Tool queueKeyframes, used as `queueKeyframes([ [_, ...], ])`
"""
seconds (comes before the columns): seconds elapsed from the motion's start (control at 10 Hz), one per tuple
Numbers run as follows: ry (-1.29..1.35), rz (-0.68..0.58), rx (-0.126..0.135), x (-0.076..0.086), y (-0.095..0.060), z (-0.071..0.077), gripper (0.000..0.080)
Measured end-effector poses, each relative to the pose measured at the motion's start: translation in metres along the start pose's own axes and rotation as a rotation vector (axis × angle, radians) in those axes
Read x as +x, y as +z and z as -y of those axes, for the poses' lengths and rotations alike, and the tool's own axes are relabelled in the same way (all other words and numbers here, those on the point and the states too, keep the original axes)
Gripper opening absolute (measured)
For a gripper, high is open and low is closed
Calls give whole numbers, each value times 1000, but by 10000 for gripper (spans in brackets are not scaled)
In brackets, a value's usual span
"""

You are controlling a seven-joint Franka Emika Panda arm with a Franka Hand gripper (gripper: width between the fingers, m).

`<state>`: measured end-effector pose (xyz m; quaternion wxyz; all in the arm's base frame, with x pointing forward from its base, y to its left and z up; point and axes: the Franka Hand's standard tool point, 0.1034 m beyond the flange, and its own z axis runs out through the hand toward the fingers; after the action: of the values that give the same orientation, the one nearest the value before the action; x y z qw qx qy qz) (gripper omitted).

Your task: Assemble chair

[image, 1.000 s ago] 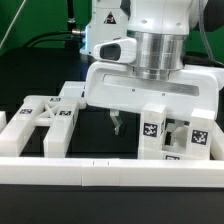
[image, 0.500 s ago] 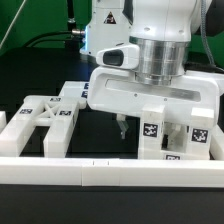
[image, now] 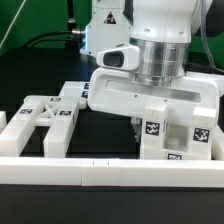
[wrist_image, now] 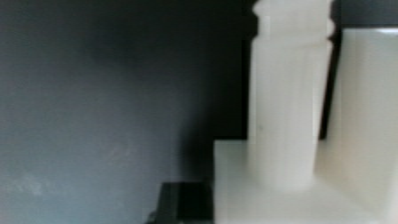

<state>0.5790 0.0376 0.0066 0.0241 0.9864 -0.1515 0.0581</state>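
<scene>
While the hand (image: pixel 128 112) sits low over the black surface (image: pixel 95 130), its fingers are mostly hidden behind a tagged chair block in the exterior view. We read the jaws as together, but we cannot tell whether they pinch any part. The wrist view shows an upright white post (wrist_image: pixel 290 100) with a notched top, standing against a white block (wrist_image: pixel 267 195). We cannot say which chair piece that post is.

To do this step well, we judge the hand should first test for a real hold. It should then lift straight up, slowly, so nothing twists or drags.

In the exterior view the chair's tagged leg blocks (image: pixel 175 135) stand at about 4 o'clock, just beside the hand. They are the nearest thing it could knock. The X-braced frame (image: pixel 45 115) lies at 9 o'clock, well apart from the hand. A long white border rail (image: pixel 110 165) runs across at 6 o'clock, so any sideways carry needs height first.
</scene>
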Motion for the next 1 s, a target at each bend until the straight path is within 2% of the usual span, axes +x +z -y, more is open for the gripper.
queueKeyframes([
  [0.3,-18,-1,8,2,-11,-2,34],
  [0.5,-65,22,26,6,-39,-9,34],
  [0.7,-96,90,36,10,-58,-21,34],
  [0.8,-91,79,38,17,-60,-22,34],
  [0.9,-91,87,36,15,-59,-22,34],
  [1.0,-88,171,29,7,-58,-25,34],
])
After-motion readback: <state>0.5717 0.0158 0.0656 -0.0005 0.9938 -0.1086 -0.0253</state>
